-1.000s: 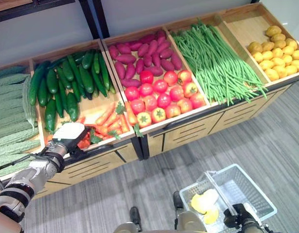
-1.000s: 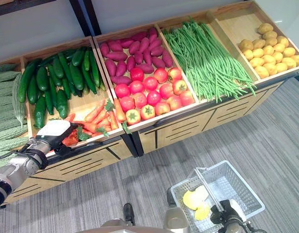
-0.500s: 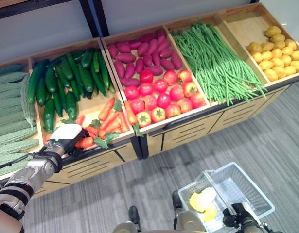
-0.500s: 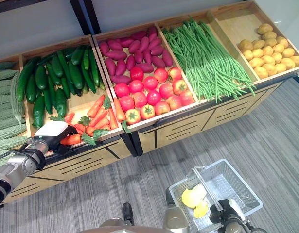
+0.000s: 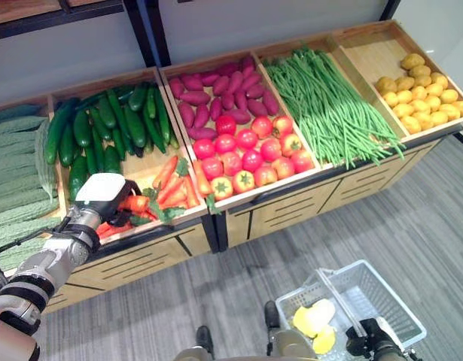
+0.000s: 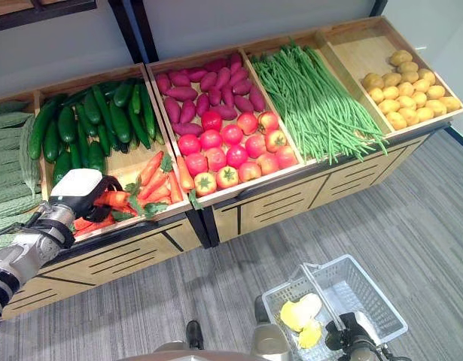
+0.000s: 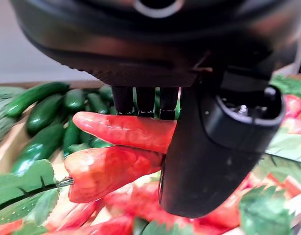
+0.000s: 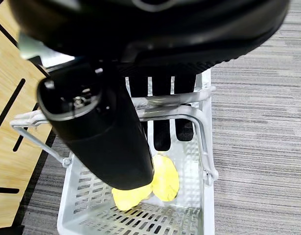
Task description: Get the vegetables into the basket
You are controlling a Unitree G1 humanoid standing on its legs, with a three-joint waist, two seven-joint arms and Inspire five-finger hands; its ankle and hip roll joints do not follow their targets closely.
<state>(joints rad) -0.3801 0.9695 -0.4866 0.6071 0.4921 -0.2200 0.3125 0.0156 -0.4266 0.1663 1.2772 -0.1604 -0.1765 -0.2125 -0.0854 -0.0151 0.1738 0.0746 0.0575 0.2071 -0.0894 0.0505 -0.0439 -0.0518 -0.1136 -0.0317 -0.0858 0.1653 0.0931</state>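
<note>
Produce shelving [image 5: 239, 214] of pale wood is seen from above, divided into slanted bins along a grey wall. From the robot's left to right, the bins are filled with ridged bitter gourds [image 5: 16, 177], dark cucumbers [image 5: 103, 128] above a heap of carrots [image 5: 167, 188], purple sweet potatoes [image 5: 216, 86] above red tomatoes [image 5: 250, 154], long green beans [image 5: 329, 109], and yellow potatoes [image 5: 419, 98]. No readable writing is shown on the shelving or the vegetables.

Grey carpeted floor [image 5: 412, 218] is spread in front of the shelving. A light grey plastic basket [image 5: 397, 297] is held low at the robot's right, well apart from the shelving, with two yellow vegetables [image 5: 312, 316] lying in it.

The left arm is stretched out from the lower left toward the carrot bin, with the left hand [image 5: 103, 197] placed at the bin's near left corner, its white-covered back turned upward. In the left wrist view, its fingers [image 7: 145, 100] and thumb are seen clamped on an orange carrot [image 7: 123, 131], with a second carrot [image 7: 106, 171] pressed just below it against the thumb. Leafy green carrot tops [image 7: 28, 188] and the cucumbers are visible around and beyond the grasp.

The right hand [image 6: 351, 338] is seen at the lower right, and in the right wrist view its fingers [image 8: 162, 110] are curled around the basket's plastic handle [image 8: 189, 110], which is closed in by the thumb.
</note>
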